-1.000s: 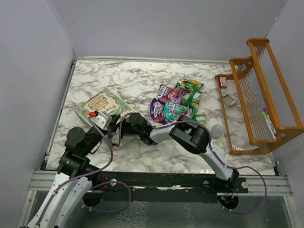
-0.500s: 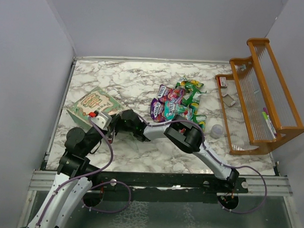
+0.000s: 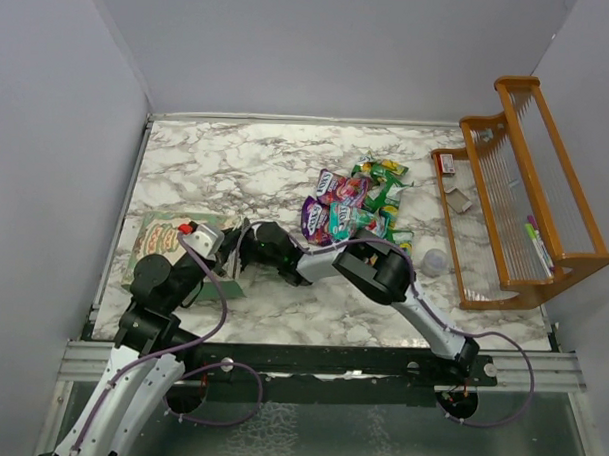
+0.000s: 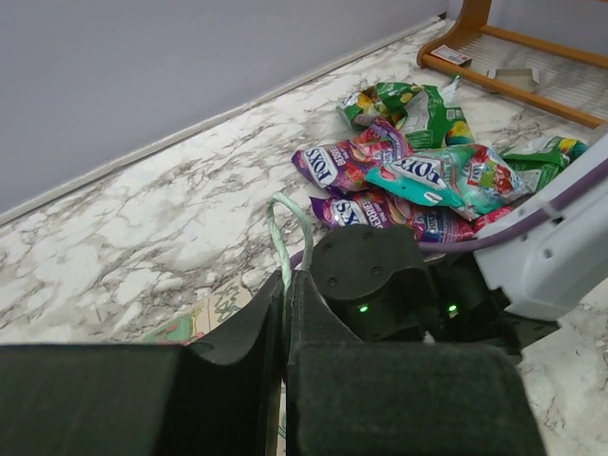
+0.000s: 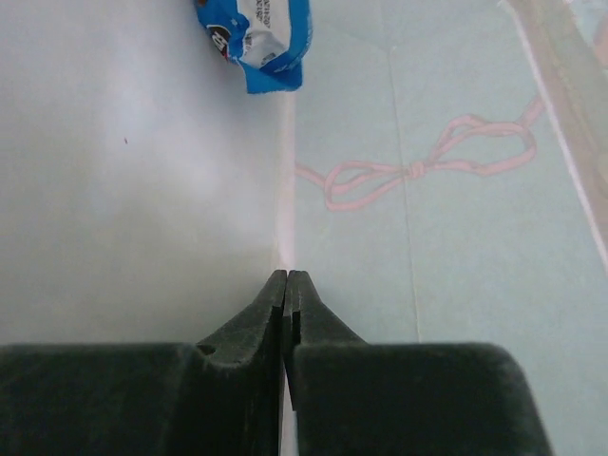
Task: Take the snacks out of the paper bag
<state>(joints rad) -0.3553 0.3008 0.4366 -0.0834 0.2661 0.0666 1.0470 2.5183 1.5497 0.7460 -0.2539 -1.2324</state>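
Both grippers shut at the paper bag (image 3: 164, 245); pile of snacks (image 3: 355, 205) lies out on the marble table (image 3: 237, 166)

L gripper (image 4: 286, 285) is clamped on the bag's thin pale-green handle (image 4: 285, 223), w/ the loop sticking up from btwn the fingers. Bag lies flat, printed side up, near the table's L edge. R gripper (image 5: 286, 277) is at the bag's R end, jaws pressed together, tips on a crease btwn cream-white paper and a pale-green panel w/ a pink bow print (image 5: 418, 171); can't tell if any paper is pinched. One blue packet (image 5: 256, 38) sits ahead of the R tips, on the cream-white side. The pile (purple, pink, green) is mid-table, well apart from the bag. Small translucent cup (image 3: 435, 261) sits just beside the orange rack (image 3: 526, 196) at R
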